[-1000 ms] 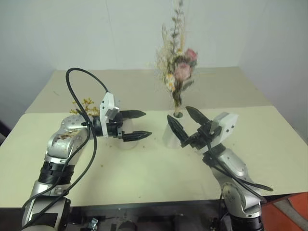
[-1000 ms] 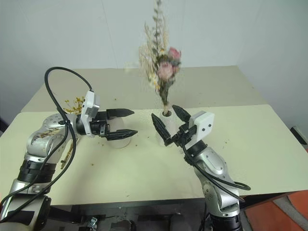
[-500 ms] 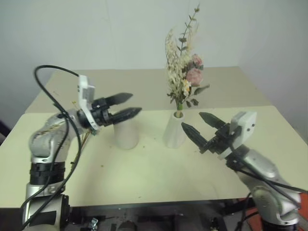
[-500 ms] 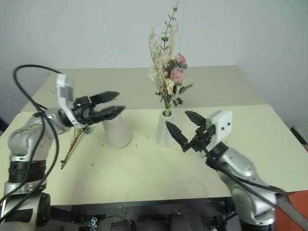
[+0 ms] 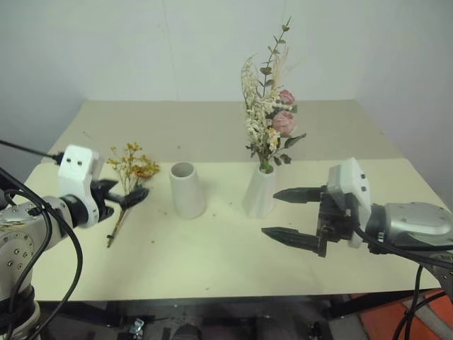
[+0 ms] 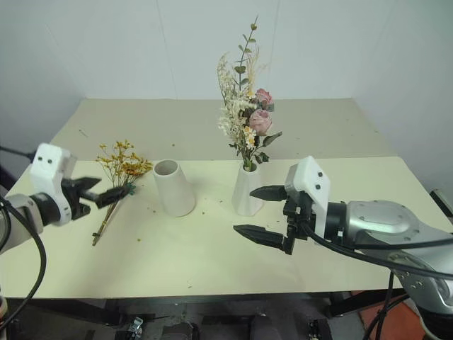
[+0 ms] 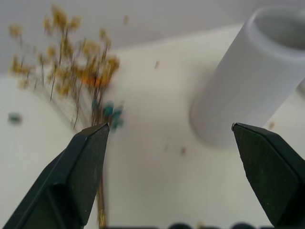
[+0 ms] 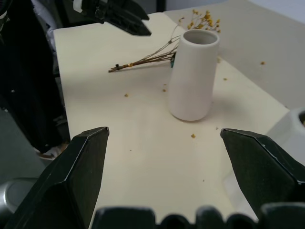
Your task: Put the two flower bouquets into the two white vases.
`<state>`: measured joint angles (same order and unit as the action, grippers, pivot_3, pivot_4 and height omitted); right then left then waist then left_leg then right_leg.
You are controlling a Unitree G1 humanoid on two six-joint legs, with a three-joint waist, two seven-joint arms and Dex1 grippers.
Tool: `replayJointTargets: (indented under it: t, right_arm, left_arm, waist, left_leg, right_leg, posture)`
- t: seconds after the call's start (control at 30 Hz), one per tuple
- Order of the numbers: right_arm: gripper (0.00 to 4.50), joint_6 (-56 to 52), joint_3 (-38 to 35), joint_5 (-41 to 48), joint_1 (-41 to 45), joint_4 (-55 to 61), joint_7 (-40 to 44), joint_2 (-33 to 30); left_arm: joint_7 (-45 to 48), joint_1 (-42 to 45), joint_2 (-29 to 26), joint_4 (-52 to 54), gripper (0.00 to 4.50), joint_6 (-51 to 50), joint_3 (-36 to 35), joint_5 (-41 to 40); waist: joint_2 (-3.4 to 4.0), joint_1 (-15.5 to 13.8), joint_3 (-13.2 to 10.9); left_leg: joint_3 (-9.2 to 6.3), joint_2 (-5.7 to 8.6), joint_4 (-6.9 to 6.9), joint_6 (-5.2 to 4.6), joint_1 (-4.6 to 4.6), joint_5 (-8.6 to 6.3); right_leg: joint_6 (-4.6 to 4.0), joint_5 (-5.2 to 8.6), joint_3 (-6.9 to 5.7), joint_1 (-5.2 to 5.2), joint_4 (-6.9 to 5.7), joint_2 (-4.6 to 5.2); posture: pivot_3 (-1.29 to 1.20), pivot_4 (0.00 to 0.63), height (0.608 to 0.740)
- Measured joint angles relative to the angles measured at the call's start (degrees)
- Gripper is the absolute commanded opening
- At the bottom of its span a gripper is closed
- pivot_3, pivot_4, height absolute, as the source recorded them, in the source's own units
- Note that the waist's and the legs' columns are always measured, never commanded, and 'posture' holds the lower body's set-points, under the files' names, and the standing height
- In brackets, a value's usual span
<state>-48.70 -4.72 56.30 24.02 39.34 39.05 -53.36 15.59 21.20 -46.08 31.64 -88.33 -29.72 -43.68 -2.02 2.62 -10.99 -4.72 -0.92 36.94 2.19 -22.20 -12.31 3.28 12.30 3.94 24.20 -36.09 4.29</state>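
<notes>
1. You have the taller bouquet (image 5: 269, 106) standing upright in the narrow-necked vase (image 5: 260, 193), near the middle of the cream tabletop (image 5: 212, 248). It shows two pink roses, cream sprigs, a long green leafy stem rising above the rest, and dark leaves low down by the neck.
2. The narrow-necked vase is plain matte white, a cone that widens toward its base.
3. Your wide-mouthed vase (image 5: 187, 190) stands just to the left of it, apart from it. It is matte white too, a tapered cylinder, and its mouth looks empty.
4. The yellow bouquet (image 5: 129, 173) lies flat on the tabletop, left of the wide-mouthed vase and clear of it. Small yellow and orange blossoms fan out at the far end; thin brown stems run back toward the near edge. A little blue-green binding seems to sit on the stems in the left wrist view, though that view is soft.
5. Your left gripper (image 5: 124, 193) is over the yellow bouquet's stems, fingers spread wide and holding nothing; from the head views you cannot tell whether a fingertip touches the stems.
6. Your right gripper (image 5: 279, 212) hangs just right of the narrow-necked vase, pointing left, fingers wide apart and empty.
7. Small crumbs of dried flower lie scattered on the tabletop around both vases.
</notes>
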Motion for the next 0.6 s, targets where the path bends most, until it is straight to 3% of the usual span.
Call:
replayJointTargets:
  t: [0.23, 0.4, 0.6]
  right_arm:
    - [4.44, -0.5, 6.1, -1.3, 5.8, -2.8, 2.0, 3.3]
    - [4.44, -1.0, 7.9, -1.9, 7.2, -2.8, 2.1, 4.6]
    - [4.44, -2.4, 8.3, -2.0, 7.1, -2.3, -0.1, 5.7]
  left_arm:
    - [-9.7, 2.0, -0.6, -9.2, 4.5, -3.9, 6.0, 3.4]
    - [-10.6, 10.5, 2.5, -14.4, 4.5, -3.7, 12.1, 6.7]
    - [-9.9, 14.9, 4.4, -23.0, 4.5, -1.5, 19.0, 12.2]
  waist:
    - [-0.02, -0.4, 0.0]
    - [-0.09, -0.9, 0.0]
    - [-0.09, -0.3, 0.0]
  left_leg:
    - [0.0, 0.01, 0.0, 0.01, -0.1, 0.0]
    - [0.0, 0.08, 0.0, 0.02, -0.15, 0.01]
    - [0.0, 0.06, -0.04, 0.02, -0.15, 0.01]
  right_leg:
    - [-0.02, -0.02, -0.01, 0.05, 0.05, 0.01]
    - [-0.03, -0.04, -0.02, 0.05, 0.12, 0.08]
    - [-0.05, -0.04, -0.02, 0.12, 0.06, 0.04]
  posture:
    - [0.0, 0.15, 0.74]
    - [0.0, 0.15, 0.74]
    - [0.0, 0.15, 0.74]
